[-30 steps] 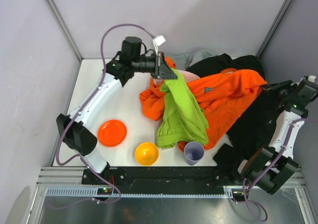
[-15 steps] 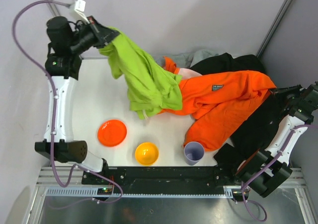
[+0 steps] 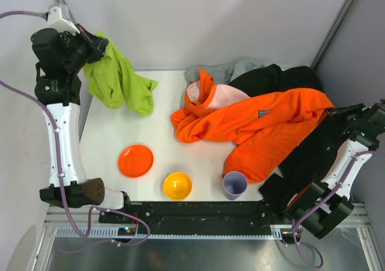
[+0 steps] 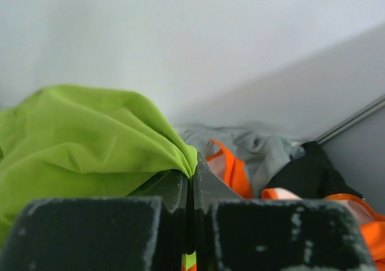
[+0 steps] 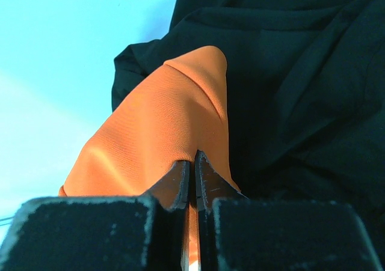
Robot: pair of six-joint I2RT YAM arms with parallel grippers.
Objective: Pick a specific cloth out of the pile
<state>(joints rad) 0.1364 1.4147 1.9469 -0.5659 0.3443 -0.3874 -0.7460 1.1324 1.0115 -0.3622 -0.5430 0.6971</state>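
The lime-green cloth hangs from my left gripper, which is shut on its top edge high over the table's far left corner, apart from the pile. In the left wrist view the cloth bunches over the closed left gripper. The pile lies at the right: the big orange garment with pale lining, the black garment and the grey cloth. My right gripper is shut on a fold of the orange garment at the pile's right end, with the black garment beside it.
An orange plate, a yellow bowl and a lilac cup stand along the near edge of the white table. Grey walls and metal corner posts close in the left, back and right sides.
My left gripper has swung up and far to the left, drawing the green cloth off the orange garment and clear of the pile. The orange garment shifted and settled. The right arm barely moved.
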